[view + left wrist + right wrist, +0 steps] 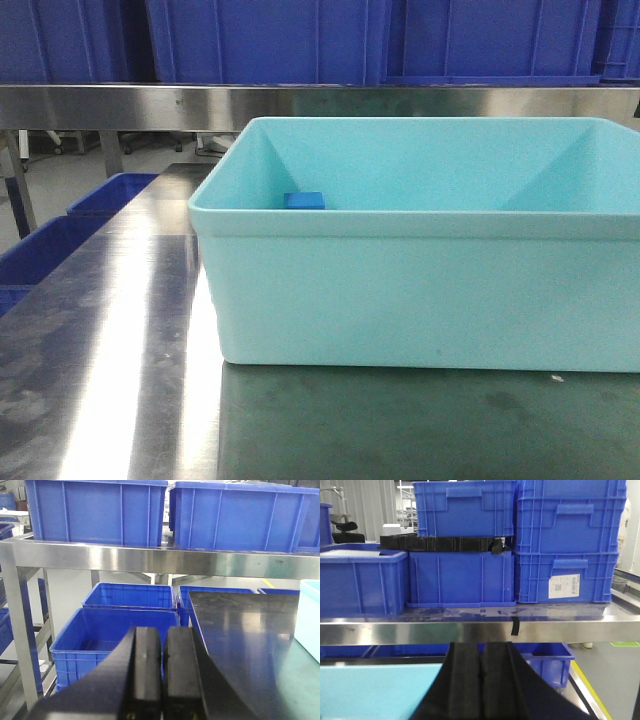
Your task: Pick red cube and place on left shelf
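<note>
No red cube shows in any view; it is hidden or out of view. A light cyan bin (420, 290) stands on the steel table, and the top of a small blue block (303, 200) peeks over its near rim. My left gripper (162, 635) is shut and empty, held over the table's left edge and facing the steel shelf (150, 560). My right gripper (481, 652) is shut and empty, held above the cyan bin (375, 690) and facing the shelf (470, 630). Neither gripper shows in the front view.
Blue crates (95, 512) stand on the shelf in both wrist views, more stacked at the right (565, 540). Open blue crates (105, 635) sit on the floor left of the table. The steel tabletop (120, 360) stretches left of the bin.
</note>
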Motion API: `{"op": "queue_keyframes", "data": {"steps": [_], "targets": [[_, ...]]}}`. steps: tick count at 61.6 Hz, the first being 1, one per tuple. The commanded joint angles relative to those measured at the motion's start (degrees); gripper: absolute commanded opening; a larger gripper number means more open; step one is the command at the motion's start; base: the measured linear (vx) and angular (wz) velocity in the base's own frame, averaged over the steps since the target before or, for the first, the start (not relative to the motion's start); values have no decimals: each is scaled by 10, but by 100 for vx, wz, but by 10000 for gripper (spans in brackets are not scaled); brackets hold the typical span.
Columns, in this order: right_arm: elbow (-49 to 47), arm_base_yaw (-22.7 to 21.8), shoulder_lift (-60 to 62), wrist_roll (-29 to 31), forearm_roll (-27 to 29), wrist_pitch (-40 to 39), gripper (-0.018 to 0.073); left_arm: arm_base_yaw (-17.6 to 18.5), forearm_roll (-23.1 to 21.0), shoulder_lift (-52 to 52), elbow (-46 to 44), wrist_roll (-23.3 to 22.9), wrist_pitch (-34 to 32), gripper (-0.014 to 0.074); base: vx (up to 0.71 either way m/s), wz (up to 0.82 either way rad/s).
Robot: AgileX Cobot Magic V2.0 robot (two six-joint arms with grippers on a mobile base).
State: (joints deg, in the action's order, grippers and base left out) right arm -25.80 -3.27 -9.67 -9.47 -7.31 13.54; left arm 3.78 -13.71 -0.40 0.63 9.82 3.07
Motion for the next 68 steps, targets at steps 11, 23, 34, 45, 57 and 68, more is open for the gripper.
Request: {"op": "queue_keyframes", "data": {"steps": [11,23,34,45,57,68], "targets": [[-255,47,-246,14,-9,98,56,2,-1,-7,14,0,-48,101,0,0],[-393,164,-417,48,-9,228,225,2,-1,-7,14,0,-48,102,-1,-4],[-466,252,-544,47,-8,283,404,2,-1,-7,14,0,-48,102,0,1],[-489,300,-645,43,19,305,476,2,-1,-7,14,0,-48,102,1,4],[-489,307,-735,35,56,308,494,2,-1,-7,14,0,-48,102,0,0],[-489,307,-790,35,57,300,515,2,-1,-7,14,0,-48,102,0,0]]}}
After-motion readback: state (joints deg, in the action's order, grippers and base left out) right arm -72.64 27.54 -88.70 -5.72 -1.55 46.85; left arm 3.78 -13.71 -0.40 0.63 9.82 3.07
